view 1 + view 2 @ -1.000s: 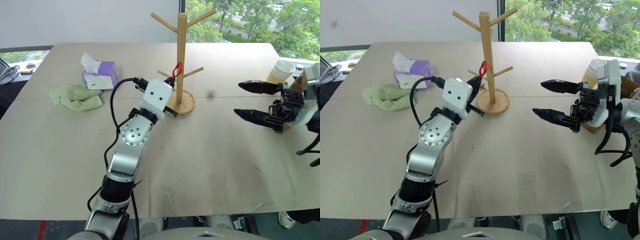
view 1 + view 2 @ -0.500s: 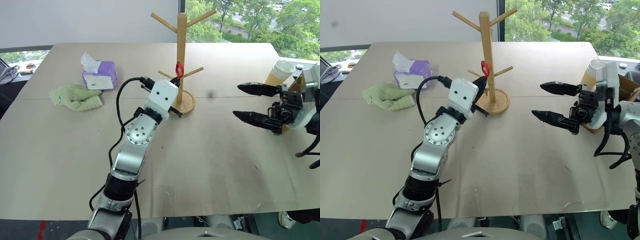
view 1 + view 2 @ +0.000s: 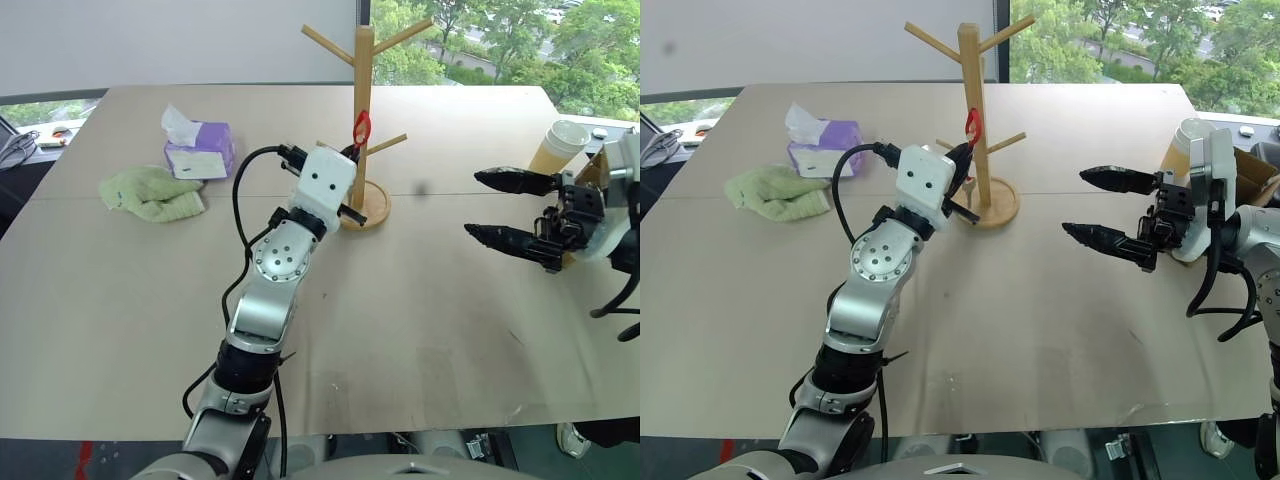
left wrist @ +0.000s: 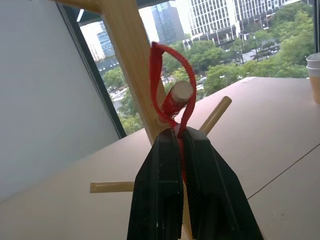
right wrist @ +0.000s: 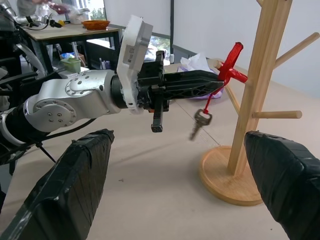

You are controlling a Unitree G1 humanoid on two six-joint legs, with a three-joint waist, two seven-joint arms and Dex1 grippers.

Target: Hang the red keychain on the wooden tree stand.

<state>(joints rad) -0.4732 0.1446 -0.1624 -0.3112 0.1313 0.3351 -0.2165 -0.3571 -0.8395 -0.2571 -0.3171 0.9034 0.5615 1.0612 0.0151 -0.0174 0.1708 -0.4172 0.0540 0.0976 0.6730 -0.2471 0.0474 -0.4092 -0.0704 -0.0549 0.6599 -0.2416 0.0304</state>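
Office or lab room, high up: big table (image 3: 430, 330), far windows (image 3: 480, 40) with trees, tall buildings (image 4: 220, 20), cluttered desk (image 5: 70, 32).

My bench (image 3: 420, 330) is a matt, pale board surface, lightly scuffed. The wooden tree stand (image 3: 363, 80) is smooth, light, unvarnished-looking wood. The red keychain (image 5: 231, 65) is woven red cord with a dull grey metal key. My left hand (image 4: 181, 150) has matt black plastic fingers (image 4: 160, 190) under a glossy white shell and brushed silver metal joints. The towel (image 3: 152, 192) near the bench's far left corner is soft green cloth.
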